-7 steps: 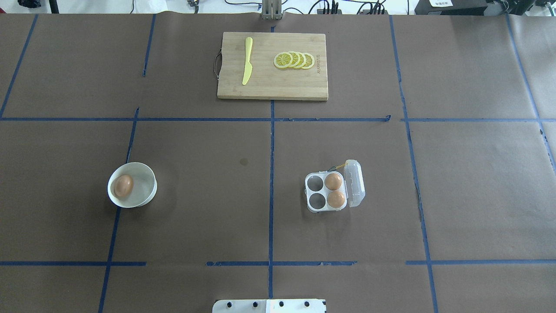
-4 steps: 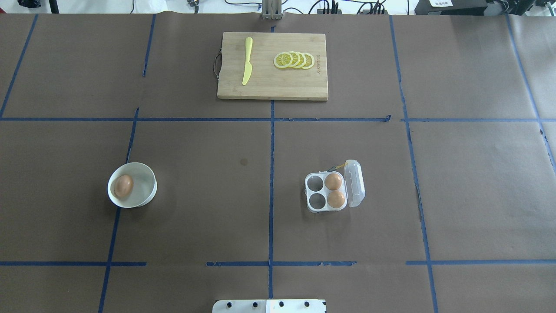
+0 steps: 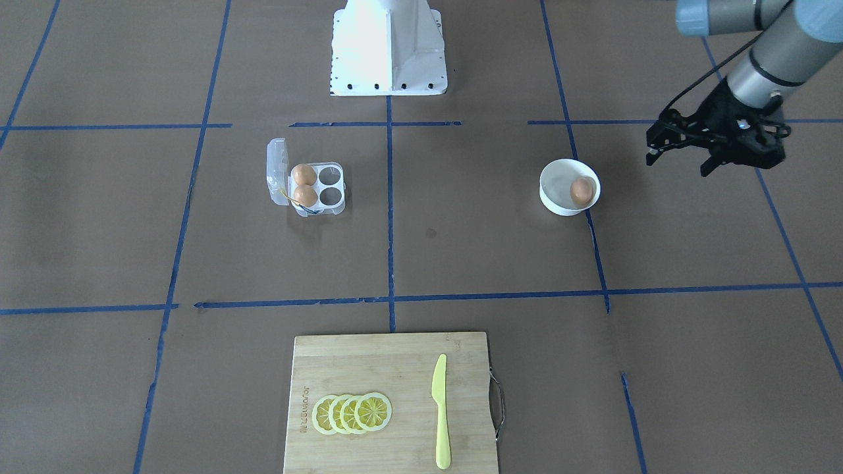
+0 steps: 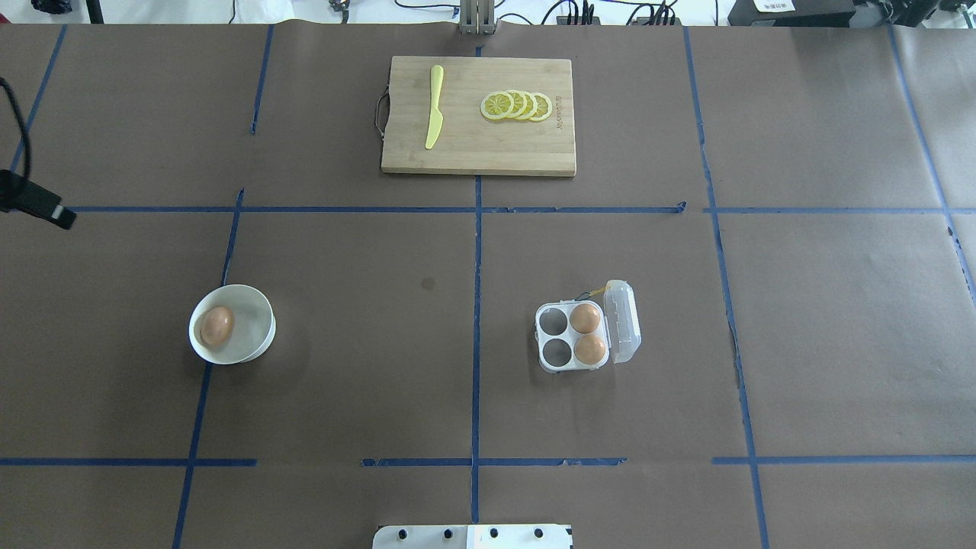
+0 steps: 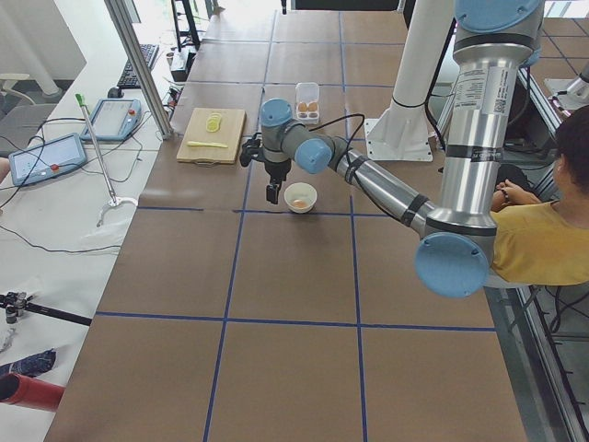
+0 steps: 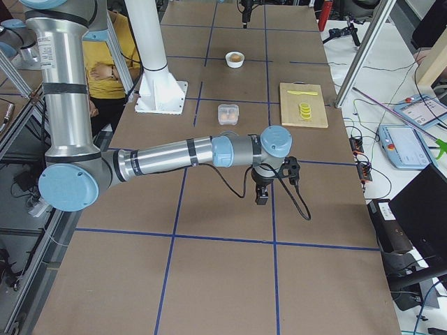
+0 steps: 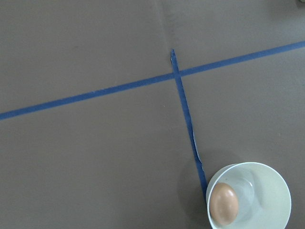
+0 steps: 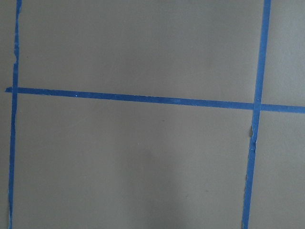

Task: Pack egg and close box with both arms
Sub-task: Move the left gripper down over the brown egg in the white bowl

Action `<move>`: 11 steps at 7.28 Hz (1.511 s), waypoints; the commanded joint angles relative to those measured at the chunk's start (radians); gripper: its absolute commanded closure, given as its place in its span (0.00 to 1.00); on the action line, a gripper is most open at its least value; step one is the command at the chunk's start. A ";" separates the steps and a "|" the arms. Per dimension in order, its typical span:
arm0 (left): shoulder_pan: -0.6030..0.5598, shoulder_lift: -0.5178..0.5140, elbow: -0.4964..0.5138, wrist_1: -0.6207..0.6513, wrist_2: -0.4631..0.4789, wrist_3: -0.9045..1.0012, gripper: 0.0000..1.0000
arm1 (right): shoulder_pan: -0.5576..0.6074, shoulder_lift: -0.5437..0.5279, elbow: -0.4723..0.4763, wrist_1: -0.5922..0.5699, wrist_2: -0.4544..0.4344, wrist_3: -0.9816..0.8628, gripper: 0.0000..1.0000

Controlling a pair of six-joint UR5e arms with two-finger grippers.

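One brown egg (image 4: 216,325) lies in a round white bowl (image 4: 263,335) at the table's left; it also shows in the left wrist view (image 7: 223,204). The clear four-cell box (image 4: 554,322) stands right of centre. Its lid (image 4: 624,320) is open to the right. Two eggs (image 4: 585,318) fill its right cells and the left cells are empty. My left gripper (image 3: 678,166) hovers beside the bowl, outward of it, fingers apart and empty. Its tip shows at the overhead view's left edge (image 4: 38,202). My right gripper (image 6: 262,197) shows in the exterior right view, fingers apart and empty.
A wooden cutting board (image 4: 478,149) with a yellow knife (image 4: 434,107) and lemon slices (image 4: 516,105) lies at the far middle. The white base block (image 4: 473,536) sits at the near edge. Blue tape lines cross the brown table cover.
My left gripper has come into the overhead view at the left edge. The bowl, the eggs and the box have not moved.
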 commanded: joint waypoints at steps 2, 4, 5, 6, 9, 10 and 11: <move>0.319 -0.212 0.039 0.240 0.288 -0.357 0.00 | 0.000 -0.001 -0.003 0.000 0.024 0.000 0.00; 0.349 -0.224 0.055 0.283 0.302 -0.370 0.04 | 0.000 -0.006 -0.012 -0.002 0.026 -0.002 0.00; 0.377 -0.227 0.105 0.281 0.302 -0.405 0.15 | 0.000 -0.009 -0.013 -0.002 0.026 -0.002 0.00; 0.378 -0.227 0.107 0.281 0.303 -0.407 0.19 | 0.000 -0.009 -0.015 -0.002 0.026 -0.002 0.00; 0.380 -0.222 0.112 0.281 0.305 -0.396 0.22 | 0.000 -0.009 -0.027 0.000 0.026 -0.003 0.00; 0.380 -0.221 0.113 0.281 0.306 -0.396 0.23 | 0.000 -0.009 -0.027 -0.002 0.026 -0.003 0.00; 0.380 -0.221 0.113 0.281 0.343 -0.396 0.23 | 0.000 -0.009 -0.027 0.000 0.026 -0.003 0.00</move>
